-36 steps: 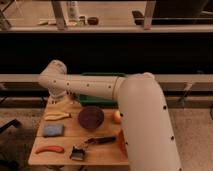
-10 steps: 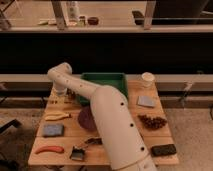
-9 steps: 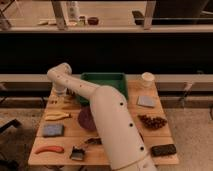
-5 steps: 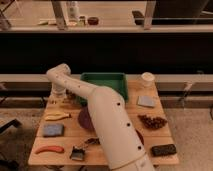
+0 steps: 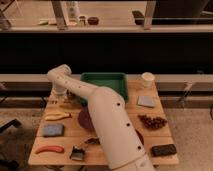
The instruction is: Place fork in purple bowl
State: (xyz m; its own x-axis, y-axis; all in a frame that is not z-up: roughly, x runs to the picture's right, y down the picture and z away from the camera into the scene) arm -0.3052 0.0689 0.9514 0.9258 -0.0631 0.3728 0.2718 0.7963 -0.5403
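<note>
One arm was in view, reaching from the near edge across the tabletop to its far left corner. At that corner the end effector was low, left of the green tray and just beyond the pliers. Whether it stood apart, together or clamped on anything could not be told.

The fork was not made out with any certainty. None showed elsewhere on the tabletop, so it was judged to lie under or within the end effector at the far left corner. It was not seen in the bowl.

The purple bowl sat near the middle of the tabletop, right of the pliers, with its right part covered by the arm. Nothing was seen in the part that showed.

Step in hand, by judgement: pick-up of the fork, at or near the point of grasp. Placement had not yet begun.

The next move would call for a secure hold on a thin piece lying flat against the wood. A straight lift clear of the pliers would follow, then a short carry to above the bowl and a release low over its opening. Risk noted: so slim a piece could slip or tilt in the hold.
</note>
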